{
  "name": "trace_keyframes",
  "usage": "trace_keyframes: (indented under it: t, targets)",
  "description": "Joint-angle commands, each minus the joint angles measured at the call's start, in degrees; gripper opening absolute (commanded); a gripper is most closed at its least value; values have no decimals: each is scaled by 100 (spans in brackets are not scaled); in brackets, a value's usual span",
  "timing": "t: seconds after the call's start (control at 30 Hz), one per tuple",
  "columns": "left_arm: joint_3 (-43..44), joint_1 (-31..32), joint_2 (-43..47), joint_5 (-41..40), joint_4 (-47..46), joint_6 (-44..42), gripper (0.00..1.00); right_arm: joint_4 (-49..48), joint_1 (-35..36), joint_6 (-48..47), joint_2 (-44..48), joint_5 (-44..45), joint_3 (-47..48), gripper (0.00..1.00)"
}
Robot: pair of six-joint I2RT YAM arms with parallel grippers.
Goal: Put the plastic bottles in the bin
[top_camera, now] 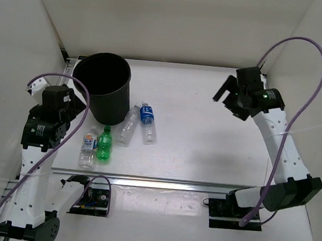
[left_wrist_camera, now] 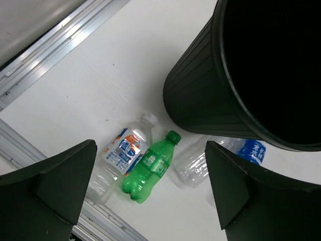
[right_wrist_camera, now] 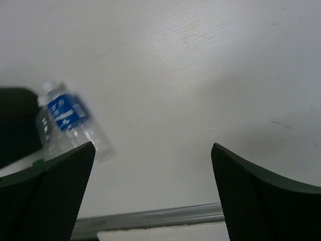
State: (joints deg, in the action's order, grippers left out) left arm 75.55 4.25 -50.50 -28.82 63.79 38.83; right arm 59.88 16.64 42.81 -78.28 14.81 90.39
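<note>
The black bin [top_camera: 102,87] stands at the back left of the table. Four bottles lie in front of it: one with a white-orange label [top_camera: 88,145], a green one [top_camera: 104,144], a plain clear one [top_camera: 128,125] and one with a blue label [top_camera: 147,121]. My left gripper [top_camera: 75,104] is open and empty, held to the left of the bin. In its wrist view the green bottle [left_wrist_camera: 150,168], the white-orange bottle [left_wrist_camera: 125,153], the clear bottle [left_wrist_camera: 193,165] and the bin [left_wrist_camera: 200,95] show below. My right gripper [top_camera: 225,92] is open and empty, high at the back right; its view shows the blue-label bottle [right_wrist_camera: 70,118].
A metal rail [top_camera: 172,183] runs along the table's front edge and also shows in the left wrist view [left_wrist_camera: 55,42]. White walls [top_camera: 21,40] enclose the left, back and right sides. A purple cable [top_camera: 308,49] loops above the right arm.
</note>
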Motion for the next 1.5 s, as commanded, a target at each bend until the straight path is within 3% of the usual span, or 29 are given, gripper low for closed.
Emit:
trace_keyframes:
  t: [0.0,0.13,0.27,0.43,0.7,1.1,1.17,1.23,1.47]
  targets:
    - [-259,-21,295,122,-331,64,100,-643,348,-765,-564,-1337,58,100]
    - [-383,-73,278,254,-455,-243,100,-1117,811,-1414,-1329,-2857,294,100]
    - [-208,-74,50,315,-517,-481,100,-1908,1376,-1574,-2214,-3202,426,100]
    - [-41,-74,-83,315,-262,-639,100,-1910,1640,-1574,-3849,-3897,1814,100]
    - [-40,-74,-21,175,-43,-692,100,-1910,1781,-1644,-5178,-4213,2571,100]
    - [127,-74,-21,52,511,-517,100,-2015,2106,-1477,-6357,-4803,3160,100]
    - [127,-74,40,52,512,-578,100,-2015,2106,-1415,-6418,-4855,3160,94]
    - [75,-74,92,52,512,-578,100,-2015,2106,-1354,-6367,-4795,3047,77]
    - [-66,-74,155,52,134,-578,100,-1577,1930,-1468,-4768,-3969,2229,49]
